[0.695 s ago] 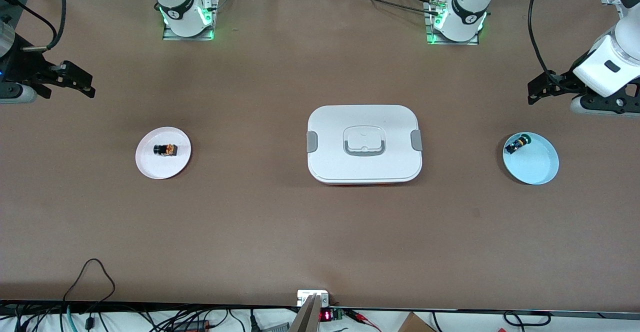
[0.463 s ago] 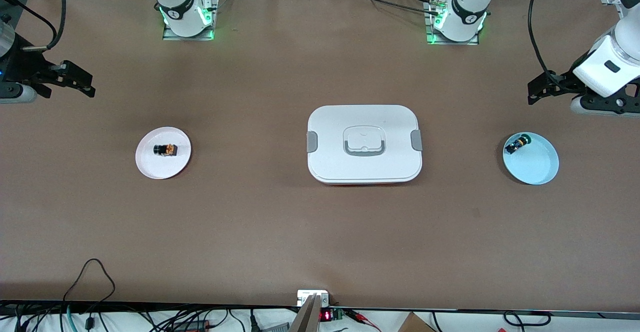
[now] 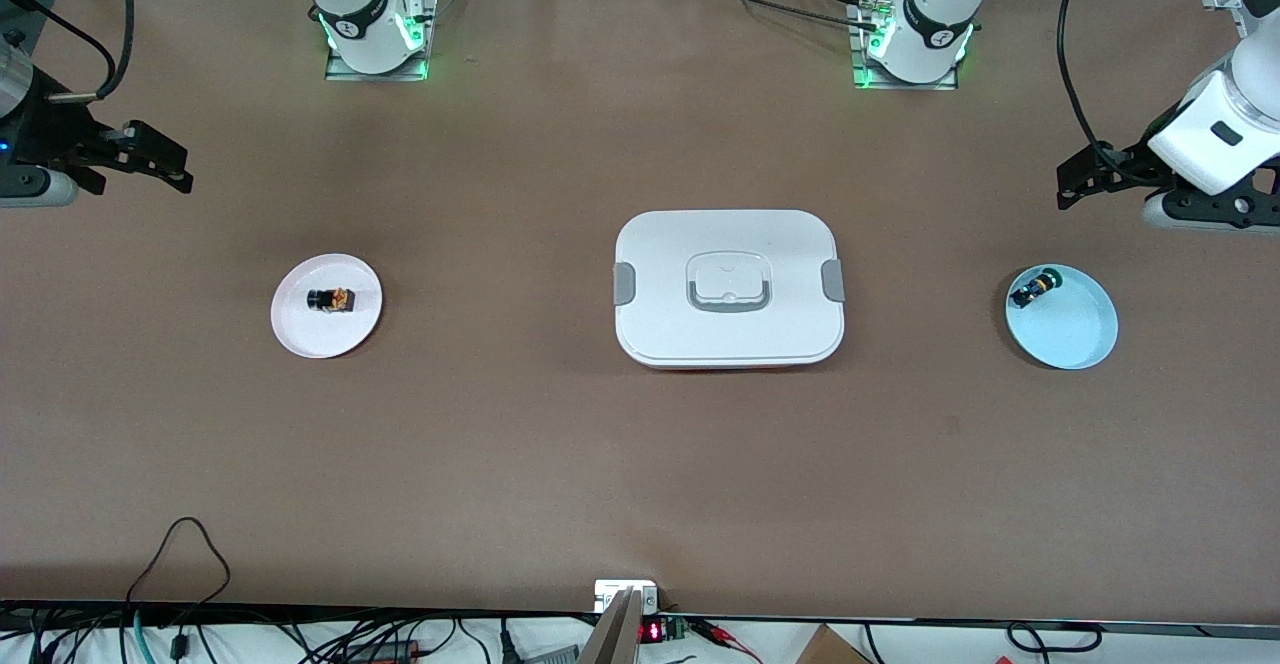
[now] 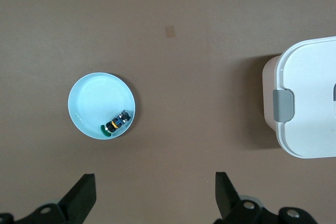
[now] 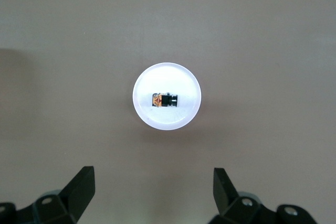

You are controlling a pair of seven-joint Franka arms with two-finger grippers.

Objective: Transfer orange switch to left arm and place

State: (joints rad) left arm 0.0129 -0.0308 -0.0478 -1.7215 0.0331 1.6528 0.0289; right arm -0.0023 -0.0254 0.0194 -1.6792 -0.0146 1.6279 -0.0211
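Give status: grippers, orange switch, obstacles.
Both grippers, left and right, open, empty. Orange switch on pink plate. Box mid-table between plates.

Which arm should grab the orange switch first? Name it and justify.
Right. The orange switch lies on the pink plate at the right arm's end, below the open right gripper. The open left gripper hangs over the blue plate, with the box between.

Matt brown table (cloth-like), smooth white plastic box with grey clips.
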